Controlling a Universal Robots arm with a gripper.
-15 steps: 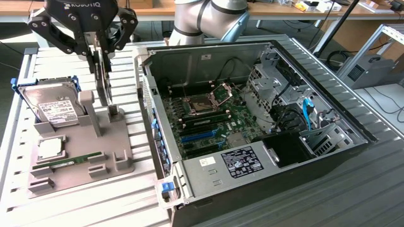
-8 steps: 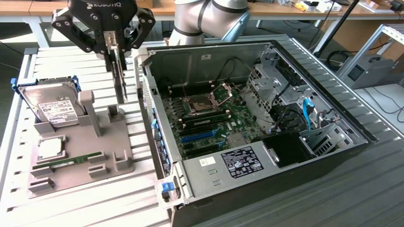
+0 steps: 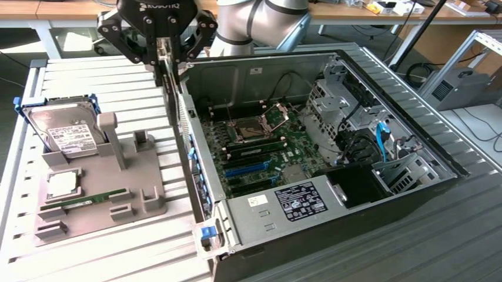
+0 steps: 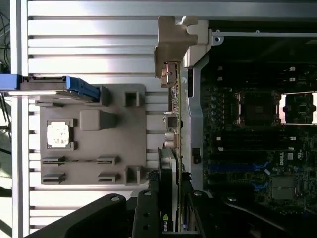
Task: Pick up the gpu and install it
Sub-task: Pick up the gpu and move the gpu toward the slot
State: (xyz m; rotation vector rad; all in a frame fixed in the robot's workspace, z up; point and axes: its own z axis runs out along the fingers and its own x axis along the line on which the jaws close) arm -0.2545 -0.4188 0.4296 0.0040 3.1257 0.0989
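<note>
Nearest, the tool — closed narrowly on the gpu, gripping the thin card by its two flat faces, on edge, likely so as to enter a slot straight. Held about over the side wall of the open case, between the grey holder and the motherboard — not seated yet.

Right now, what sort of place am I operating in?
Probably a robotics lab's PC-assembly bench: an open computer case on a slatted aluminium table, a grey fixture holding a hard drive, workbenches behind. The hand grips the gpu above the case's edge.
</note>
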